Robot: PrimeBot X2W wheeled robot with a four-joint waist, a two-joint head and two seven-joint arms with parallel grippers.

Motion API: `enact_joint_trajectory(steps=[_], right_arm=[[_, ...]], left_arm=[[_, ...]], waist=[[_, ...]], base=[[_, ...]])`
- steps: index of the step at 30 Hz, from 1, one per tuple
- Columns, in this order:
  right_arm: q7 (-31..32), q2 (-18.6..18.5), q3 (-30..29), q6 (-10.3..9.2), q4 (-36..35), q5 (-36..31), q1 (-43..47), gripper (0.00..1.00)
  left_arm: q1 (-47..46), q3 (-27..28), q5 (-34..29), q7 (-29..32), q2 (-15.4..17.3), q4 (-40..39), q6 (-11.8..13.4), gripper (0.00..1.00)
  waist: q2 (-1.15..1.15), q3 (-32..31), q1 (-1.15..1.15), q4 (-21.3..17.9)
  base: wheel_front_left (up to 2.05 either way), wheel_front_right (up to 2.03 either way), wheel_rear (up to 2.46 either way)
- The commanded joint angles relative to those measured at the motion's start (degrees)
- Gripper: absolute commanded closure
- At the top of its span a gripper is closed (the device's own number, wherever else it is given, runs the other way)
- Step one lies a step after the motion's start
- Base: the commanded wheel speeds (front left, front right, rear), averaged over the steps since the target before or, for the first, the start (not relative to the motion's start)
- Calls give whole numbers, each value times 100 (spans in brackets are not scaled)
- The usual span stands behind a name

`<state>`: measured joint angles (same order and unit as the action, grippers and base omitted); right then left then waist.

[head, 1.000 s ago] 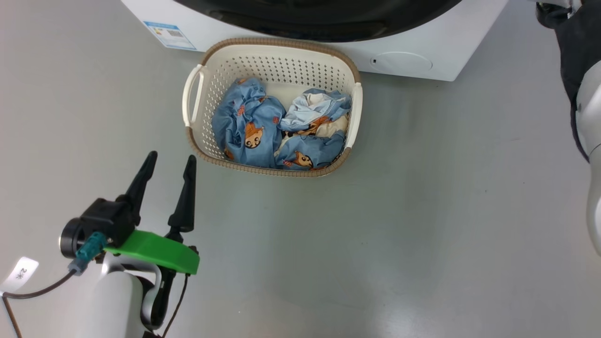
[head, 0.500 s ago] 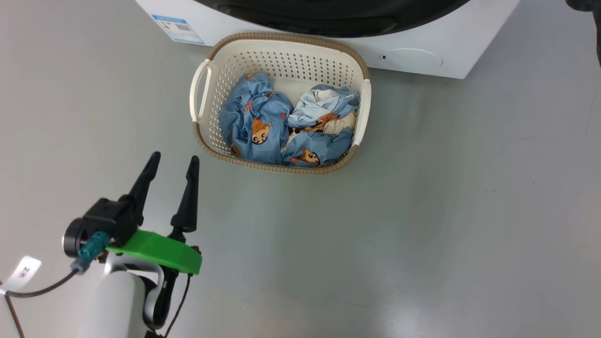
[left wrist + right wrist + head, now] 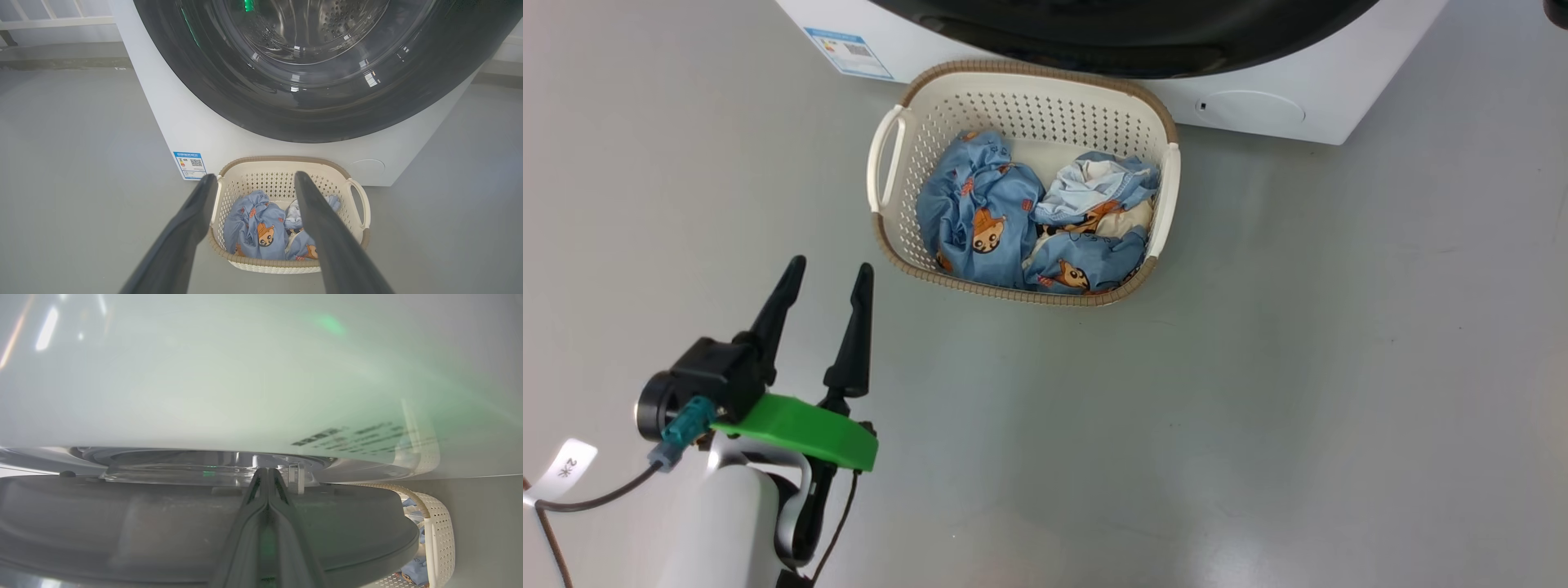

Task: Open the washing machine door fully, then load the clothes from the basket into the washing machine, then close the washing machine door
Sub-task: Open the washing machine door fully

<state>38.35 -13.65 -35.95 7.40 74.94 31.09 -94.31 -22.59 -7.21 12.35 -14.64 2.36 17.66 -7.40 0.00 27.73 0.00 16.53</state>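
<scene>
The left gripper (image 3: pixel 831 271) is hovering over the grey floor (image 3: pixel 1258 367), its fingers spread with nothing between them, pointing towards the basket (image 3: pixel 1021 296). The basket is standing on the floor just before the washer (image 3: pixel 196 130), and the clothes (image 3: pixel 980 220) are lying bunched inside it. Behind it, the door (image 3: pixel 286 122) is facing the washer's front. At the door's edge, the right gripper (image 3: pixel 266 473) is holding its fingers pressed together, with a narrow gap showing between door and front.
</scene>
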Motion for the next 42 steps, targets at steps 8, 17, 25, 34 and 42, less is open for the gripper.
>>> enact_joint_trajectory(steps=[8,17,25,34,42], right_arm=[[631,270,-247,9,-100,-243,-362,100],[1305,571,-219,9,-236,-159,-345,100],[1955,881,78,9,-797,15,276,100],[2806,1060,368,9,-1843,419,1221,100],[3339,1075,1050,9,-2394,1311,1854,100]], left_arm=[[-36,195,-14,-36,129,-145,-9,0],[-31,238,-20,-36,124,-302,-9,0],[80,274,-75,-36,171,-338,-9,0],[240,262,-113,-36,213,-359,-9,0],[314,254,-113,-36,222,-346,-9,0]], waist=[[0,-7,0,11],[0,-118,0,-78],[0,-362,0,-204],[0,-648,0,-261],[0,-814,0,-268]], base=[[0,0,0],[0,0,0],[0,0,0],[0,0,0],[0,0,0]])
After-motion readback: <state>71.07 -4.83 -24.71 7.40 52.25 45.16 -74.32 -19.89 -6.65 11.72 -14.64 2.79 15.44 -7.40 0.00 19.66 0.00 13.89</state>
